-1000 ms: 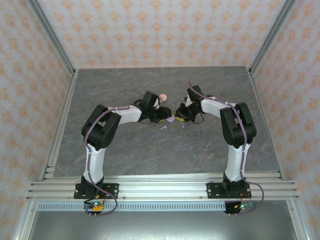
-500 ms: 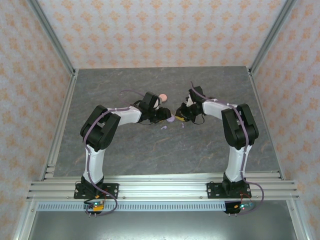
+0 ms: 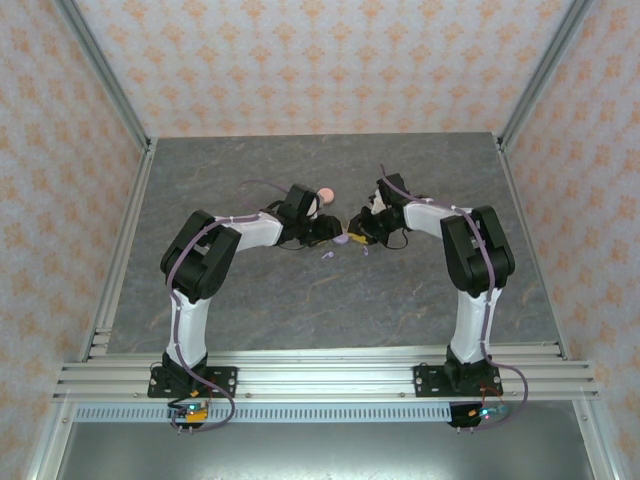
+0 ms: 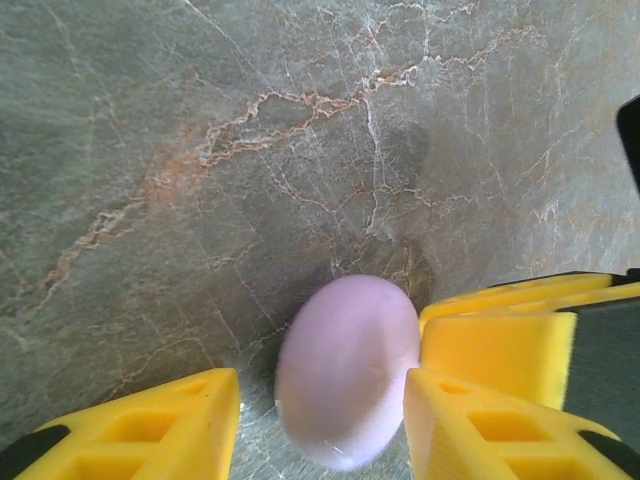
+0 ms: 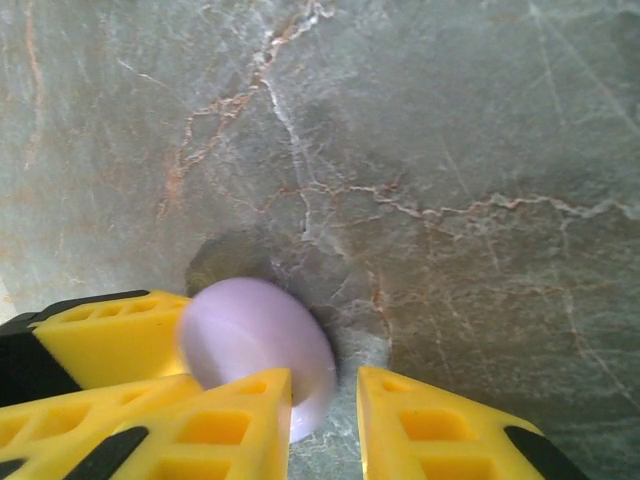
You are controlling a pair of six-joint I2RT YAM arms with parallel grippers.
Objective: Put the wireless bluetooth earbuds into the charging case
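Lilac charging case, round and smooth, sits near the middle of the grey marbled table, where the two arms meet tip to tip. Seen from the left wrist, the left gripper has its yellow fingers on either side of the case. The finger at 3 o'clock touches the shell, while a dark sliver shows between the shell and the finger at 9 o'clock, so whether it squeezes the case cannot be told. Seen from the right wrist, the right gripper has its jaws a narrow way apart, unclenched. There the case lies at 10 o'clock of the gap, partly behind one finger, and its rim pokes into the gap without reaching the other finger. Two lilac earbuds lie loose on the table outside the case, one just at 7 o'clock of it and one at 4 o'clock. A pink round case rests at 11 o'clock of the lilac one, beside the left arm's wrist
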